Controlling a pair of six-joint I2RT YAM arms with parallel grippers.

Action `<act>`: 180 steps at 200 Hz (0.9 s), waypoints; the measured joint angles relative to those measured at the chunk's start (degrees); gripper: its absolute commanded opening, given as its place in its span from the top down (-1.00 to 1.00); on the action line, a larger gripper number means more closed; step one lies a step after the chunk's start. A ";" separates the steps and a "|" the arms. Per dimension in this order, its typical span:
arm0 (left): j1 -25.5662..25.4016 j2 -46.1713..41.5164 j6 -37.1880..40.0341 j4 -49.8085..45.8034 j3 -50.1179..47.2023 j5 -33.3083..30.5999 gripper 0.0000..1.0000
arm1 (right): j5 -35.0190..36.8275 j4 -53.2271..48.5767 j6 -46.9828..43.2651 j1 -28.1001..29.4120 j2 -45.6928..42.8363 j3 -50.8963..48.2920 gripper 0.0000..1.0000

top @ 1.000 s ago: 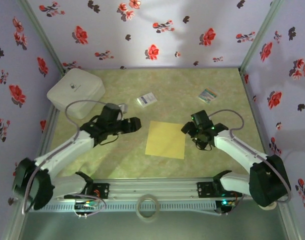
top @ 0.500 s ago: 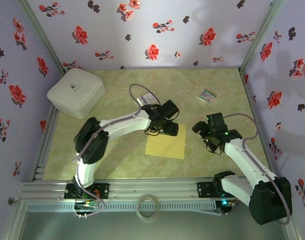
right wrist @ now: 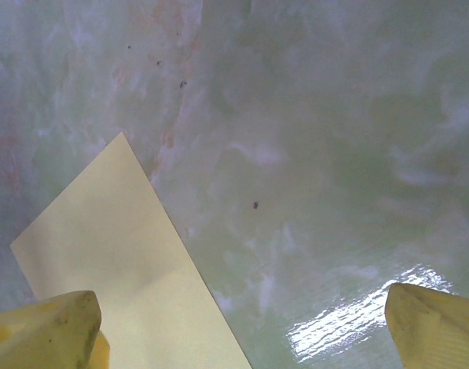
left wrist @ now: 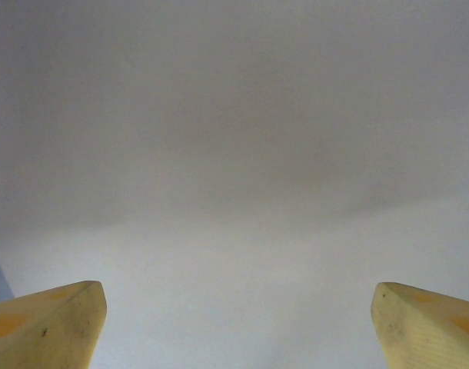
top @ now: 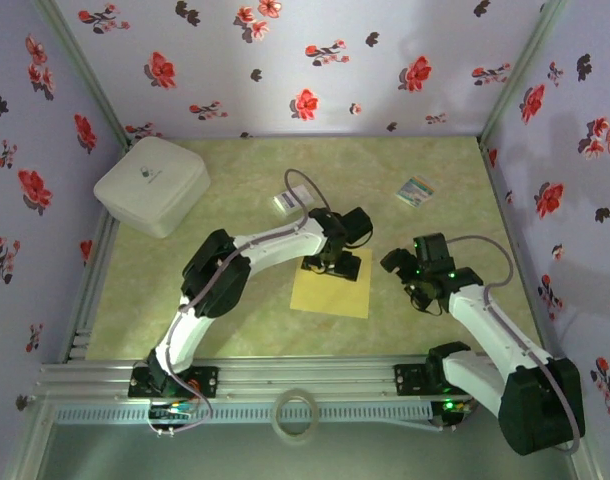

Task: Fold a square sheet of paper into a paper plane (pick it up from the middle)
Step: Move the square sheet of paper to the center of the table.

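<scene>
The green table [top: 235, 330] carries a white box [top: 151, 185] at 10 o'clock and, near its centre, the square sheet of paper [top: 325, 292], flat and unfolded. The left gripper [top: 335, 265] hangs low over the sheet's 12 o'clock part, jaws spread wide, the right gripper [top: 405, 268], jaws equally wide, sits off its 3 o'clock edge over bare table, and a white card [top: 290, 197] and a striped card [top: 416, 190] lie at 12 and 2 o'clock. A pinch here, off the middle, looks risky: thin paper flat on a glossy top may skid or crumple instead of rising.
</scene>
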 measured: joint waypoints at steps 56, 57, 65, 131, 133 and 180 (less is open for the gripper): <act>0.00 1.70 0.15 -1.05 0.11 0.00 -0.80 | -0.20 0.68 0.09 0.00 0.13 0.00 -0.93; 0.00 1.73 0.15 -1.05 0.11 0.02 -0.80 | -0.20 0.68 0.09 0.00 0.13 0.00 -0.93; 0.00 1.73 0.15 -0.98 -0.13 0.00 -0.80 | -0.17 0.68 0.11 0.00 0.13 0.00 -0.93; 0.63 -3.34 0.17 2.36 -11.58 -1.46 -0.81 | -0.17 0.70 0.17 0.00 -0.02 0.00 -0.93; 0.74 -3.72 0.22 2.32 -12.09 -1.53 -0.81 | -0.17 0.70 0.20 0.00 -0.02 0.00 -0.93; 3.28 -8.35 1.42 1.55 -17.46 -2.56 -0.81 | -1.09 1.38 0.17 0.00 0.00 0.00 -0.93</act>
